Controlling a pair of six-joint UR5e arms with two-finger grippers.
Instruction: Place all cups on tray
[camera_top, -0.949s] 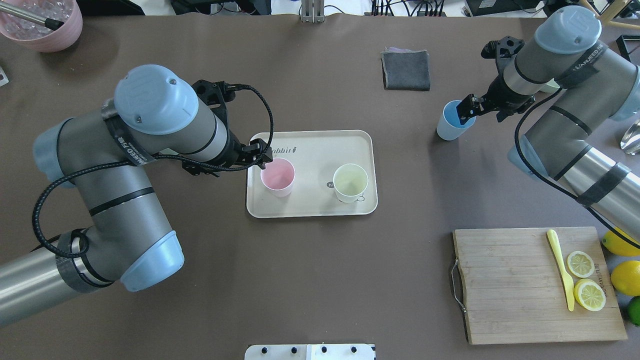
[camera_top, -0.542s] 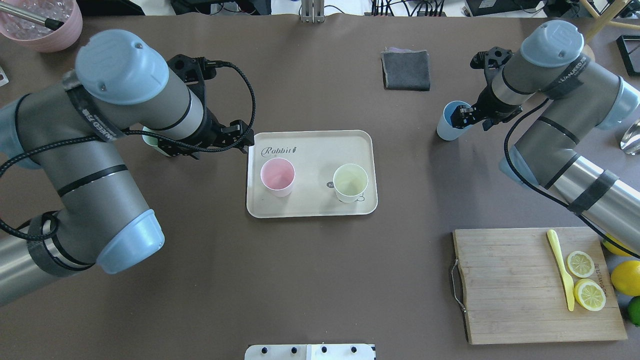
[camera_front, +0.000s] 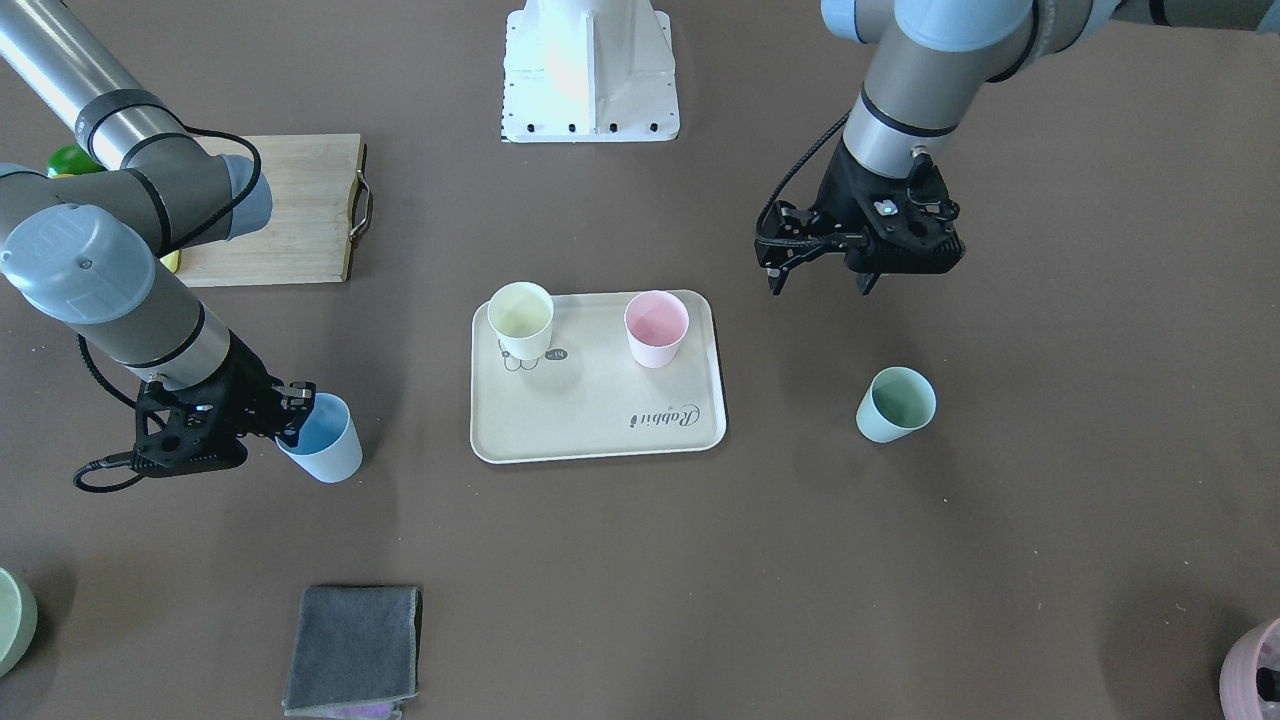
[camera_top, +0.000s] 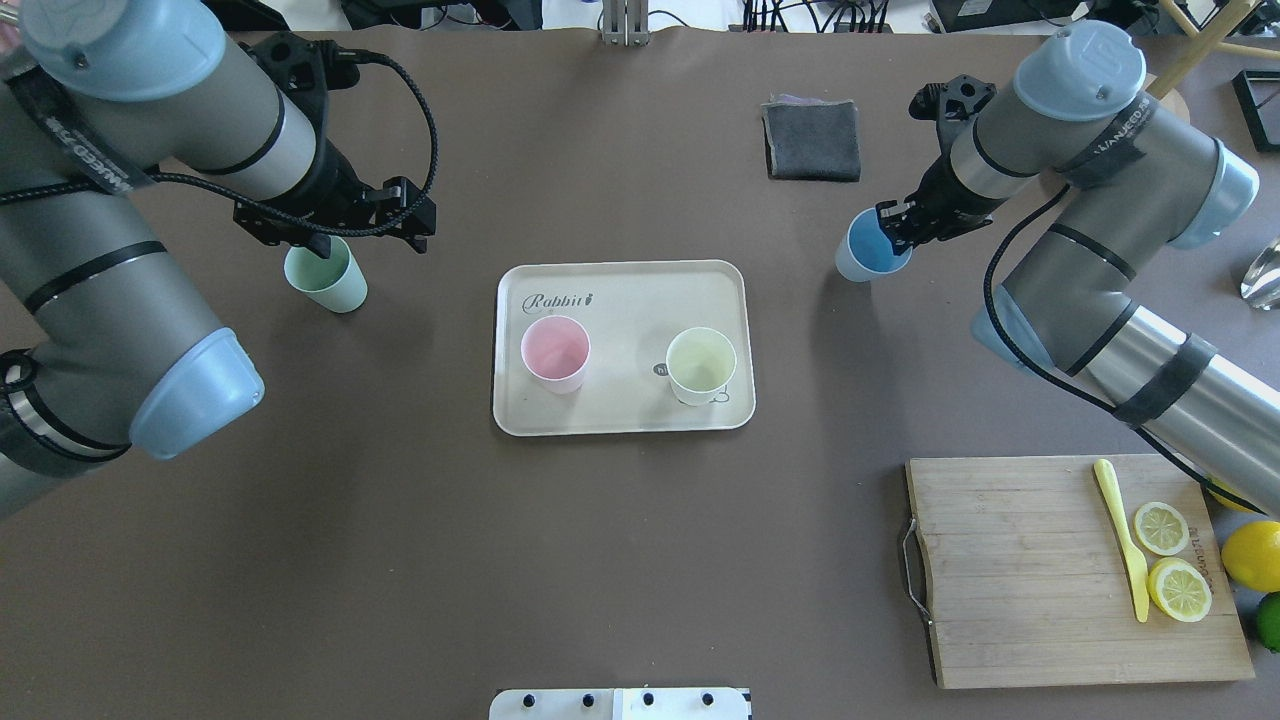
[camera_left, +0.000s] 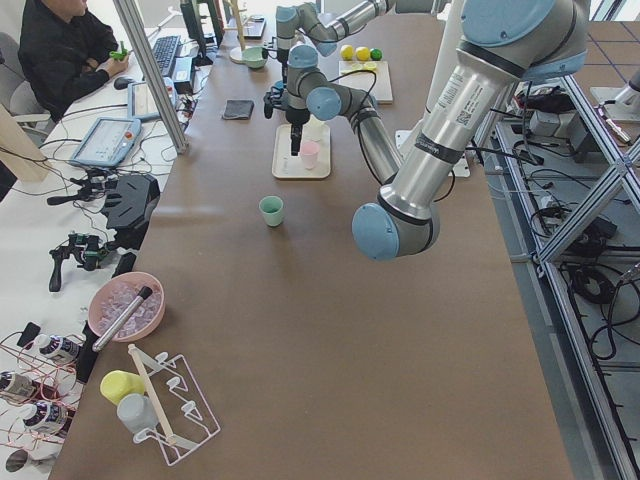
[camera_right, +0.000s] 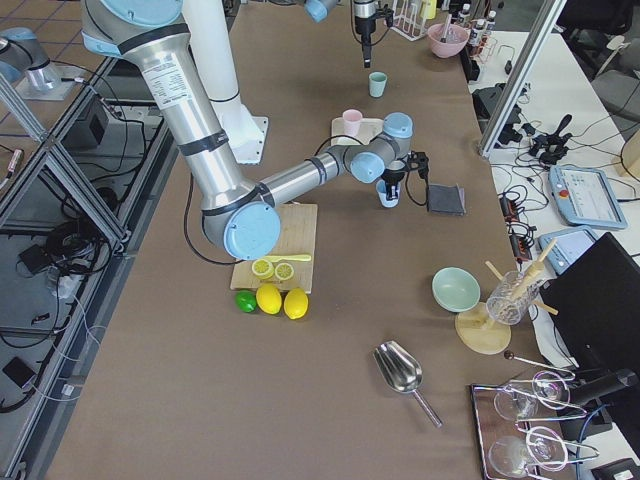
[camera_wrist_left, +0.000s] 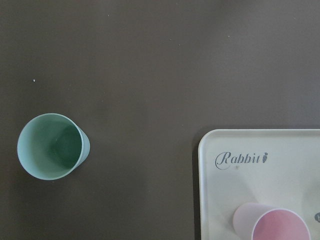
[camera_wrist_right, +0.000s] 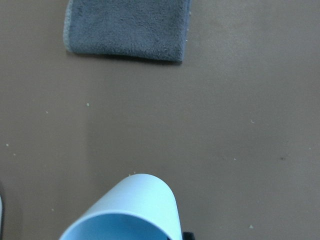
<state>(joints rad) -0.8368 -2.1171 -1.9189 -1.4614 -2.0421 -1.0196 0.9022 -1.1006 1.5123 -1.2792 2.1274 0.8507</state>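
Overhead cam sits behind the robot, looking down on the worktop (camera_top: 600, 550). Front cam faces it, mirrored. Side cams look along the worktop from each end, far out. Left wrist cam looks straight down and shares the tray (camera_wrist_left: 295, 185) corner with overhead. Right wrist cam very close, probably tilted.

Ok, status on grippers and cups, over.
Left gripper open, not touching mint green tumbler. Right gripper shut on light blue tumbler, off cream rectangular tray. Pink tumbler, yellow tumbler on tray. Nothing blocking.

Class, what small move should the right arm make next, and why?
Probably carry the light blue cup toward the tray: the right gripper pinches its rim, it is off the tray, and bare space shows between the pink cup and pale yellow cup.
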